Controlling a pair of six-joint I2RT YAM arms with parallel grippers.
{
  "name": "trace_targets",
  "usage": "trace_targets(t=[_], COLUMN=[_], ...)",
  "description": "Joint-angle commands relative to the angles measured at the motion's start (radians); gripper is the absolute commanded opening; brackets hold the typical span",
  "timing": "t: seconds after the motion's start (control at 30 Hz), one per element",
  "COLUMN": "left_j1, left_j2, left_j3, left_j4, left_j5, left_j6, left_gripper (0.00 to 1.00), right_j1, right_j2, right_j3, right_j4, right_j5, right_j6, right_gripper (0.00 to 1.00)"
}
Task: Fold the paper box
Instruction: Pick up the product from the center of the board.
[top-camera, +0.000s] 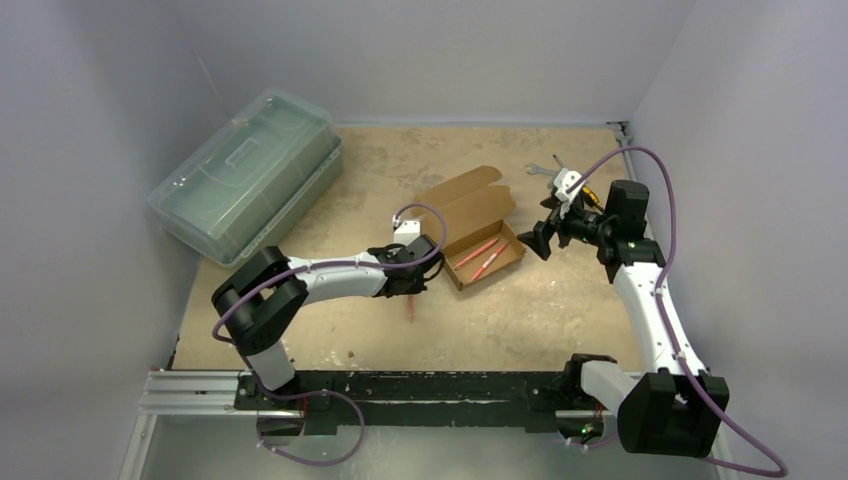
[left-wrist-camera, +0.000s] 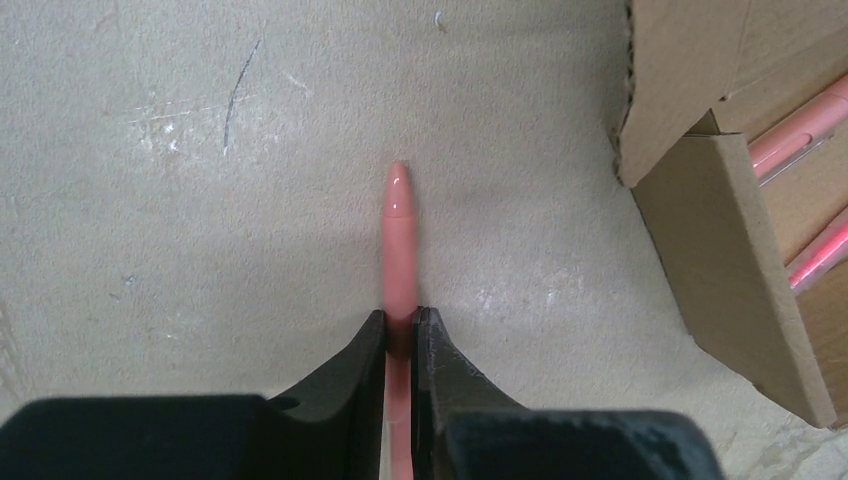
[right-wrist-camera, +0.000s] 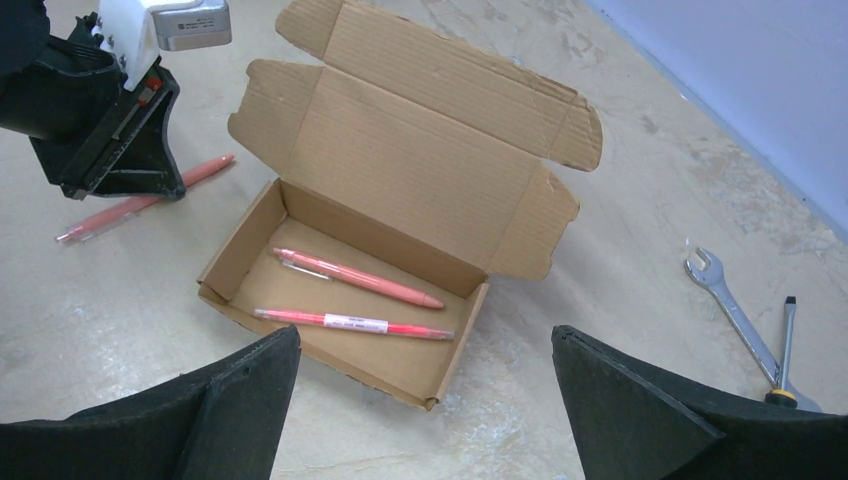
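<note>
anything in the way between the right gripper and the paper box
Nothing visible. The open right gripper faces the paper box with only table between them. The left gripper, shut on a pink pen, sits off the box's other side.

We find bare tabletop near and right of the paper box (top-camera: 478, 232), room for a gripper to pass, while its open lid (right-wrist-camera: 430, 130) blocks the far-left side. The left gripper (left-wrist-camera: 400, 325), pinched on a pink pen (left-wrist-camera: 398, 230), crowds the box's near-left corner. The green case (top-camera: 245, 172) fills the far left, and a wrench (right-wrist-camera: 725, 300) and screwdriver (right-wrist-camera: 785, 340) lie far right.
</note>
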Motion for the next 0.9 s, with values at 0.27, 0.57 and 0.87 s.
trace_targets(t=[0.27, 0.57, 0.87], left_j1=[0.003, 0.003, 0.002], left_j2=[-0.12, -0.298, -0.093], left_j3=[-0.008, -0.065, 0.171], left_j4=[-0.01, 0.264, 0.407], left_j5=[0.015, 0.29, 0.515], left_j6=[0.206, 0.479, 0.723], left_gripper=[0.0, 0.0, 0.0], right_j1=[-0.004, -0.004, -0.004], right_j2=[-0.006, -0.01, -0.019], right_j3=[-0.004, -0.005, -0.003], right_j4=[0.014, 0.013, 0.011], right_j5=[-0.012, -0.013, -0.017], right_j6=[-0.011, -0.011, -0.011], right_gripper=[0.99, 0.99, 0.99])
